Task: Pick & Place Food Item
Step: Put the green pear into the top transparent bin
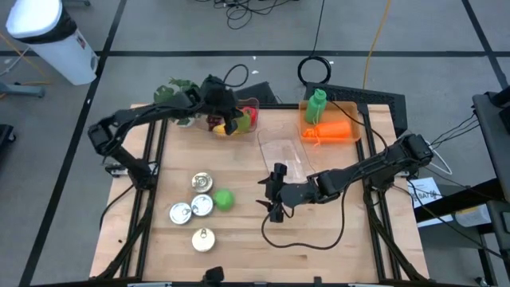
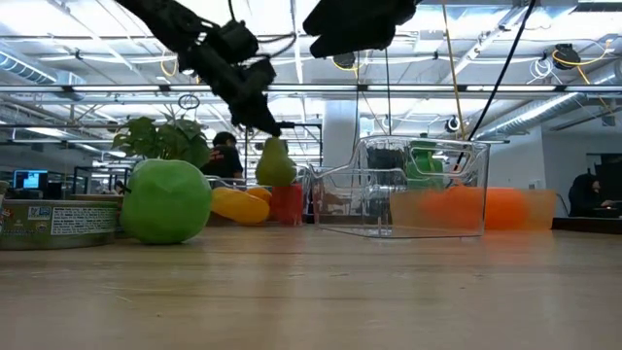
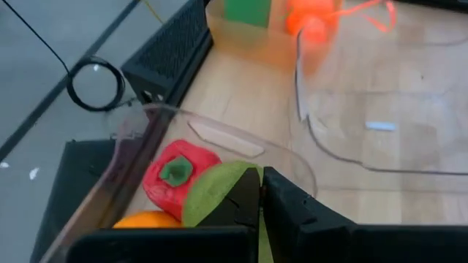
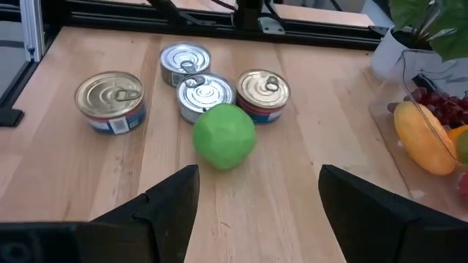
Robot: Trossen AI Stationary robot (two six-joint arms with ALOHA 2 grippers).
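High view: the left gripper (image 1: 231, 122) hangs over the clear fruit bin (image 1: 253, 106) at about eleven o'clock on the worktop (image 1: 239, 231), pinched shut on a pear (image 1: 233, 127), the food item being moved. It has probably gone to that bin because the loose fruit is kept there. An empty clear container (image 1: 284, 153) sits just past the worktop's centre, toward one o'clock, but the pear likely belongs in the fruit bin. The right gripper (image 1: 273, 194) waits near the centre with its fingers set wide and nothing between them, pointed toward nine o'clock at a green apple (image 1: 224, 198) and four tins (image 1: 201, 182) at around eight o'clock. An orange tray (image 1: 329, 128) with a green bottle (image 1: 318, 106) lies at one o'clock.

Low view: the pear (image 2: 276, 162) hangs by its stem end from the left gripper (image 2: 267, 124), clear of the worktop, above a yellow fruit (image 2: 238, 204) and a red one (image 2: 287, 202). Held by the top it can swing, so I judge the carry calls for care. The clear container (image 2: 418, 187) stands to three o'clock of it, open-topped.

Left wrist view: the closed fingers (image 3: 287, 204) meet over the pear's green skin (image 3: 212, 193); a red pepper (image 3: 175, 173) lies beneath, inside the bin's curved wall (image 3: 241, 131).

Right wrist view: the wide-set fingers (image 4: 369, 204) frame the apple (image 4: 224, 136), which touches the nearest tins (image 4: 205, 93), perhaps lined up as its next pick.
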